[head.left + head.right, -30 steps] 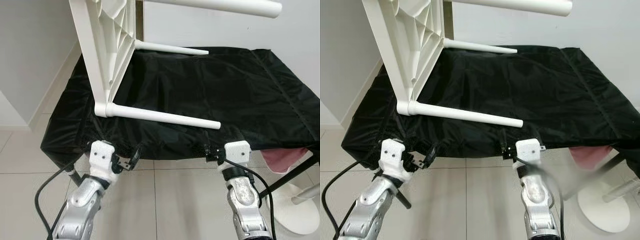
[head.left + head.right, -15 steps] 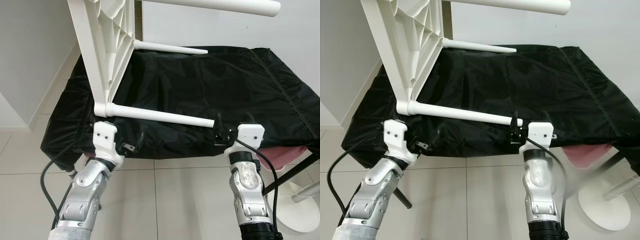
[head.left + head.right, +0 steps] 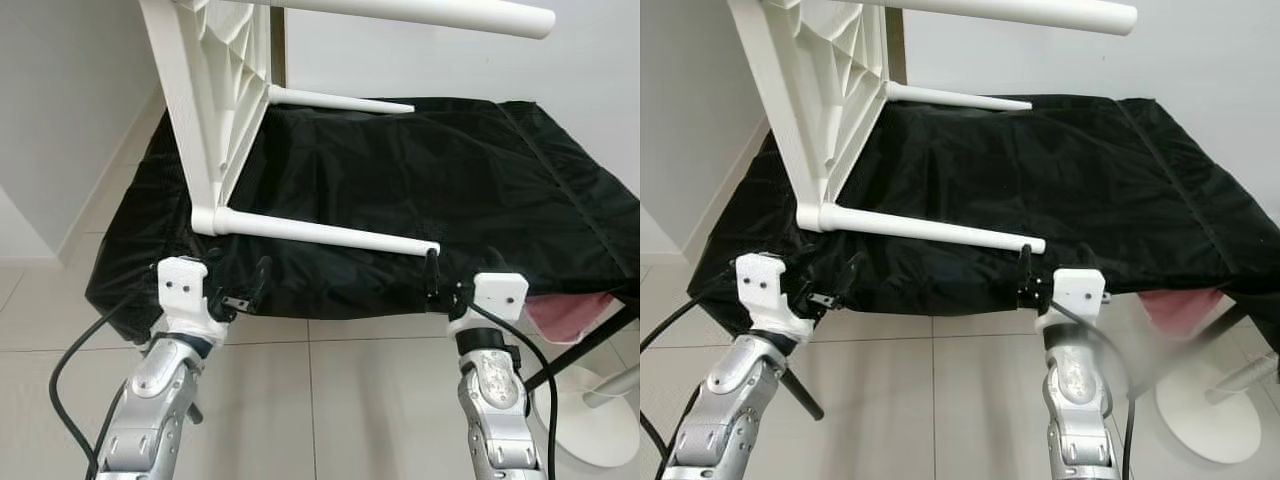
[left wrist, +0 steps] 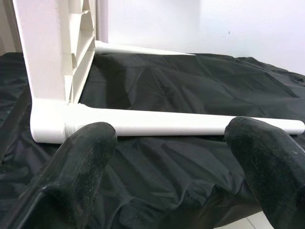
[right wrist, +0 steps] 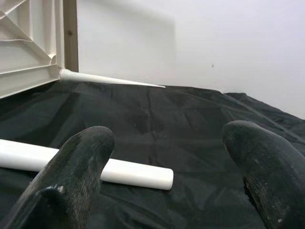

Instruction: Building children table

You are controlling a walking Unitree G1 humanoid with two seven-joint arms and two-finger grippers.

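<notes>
White plastic table [image 3: 215, 95] lies tipped on its side on the black cloth [image 3: 440, 170] covering the bench, top standing on edge near the bench's left edge, legs pointing right. Three legs are visible and look seated in their sockets: near leg [image 3: 325, 232] along the front edge, far leg [image 3: 340, 100] toward the back edge, top leg [image 3: 420, 12] overhead. A fourth can't be made out, so the build looks mostly done; what seems left is checking the legs and setting the table upright.

Left gripper [image 3: 243, 292] hangs at the front edge, just below the near leg's socket end. Its fingers [image 4: 83, 157] are spread wide and hold nothing; in the wrist view the leg runs across just beyond the tips. Right gripper [image 3: 445, 285] sits at the front edge just under the near leg's free tip. Its fingers [image 5: 81, 167] are also wide apart and empty, with the leg's tip between and beyond them, not touching.
</notes>
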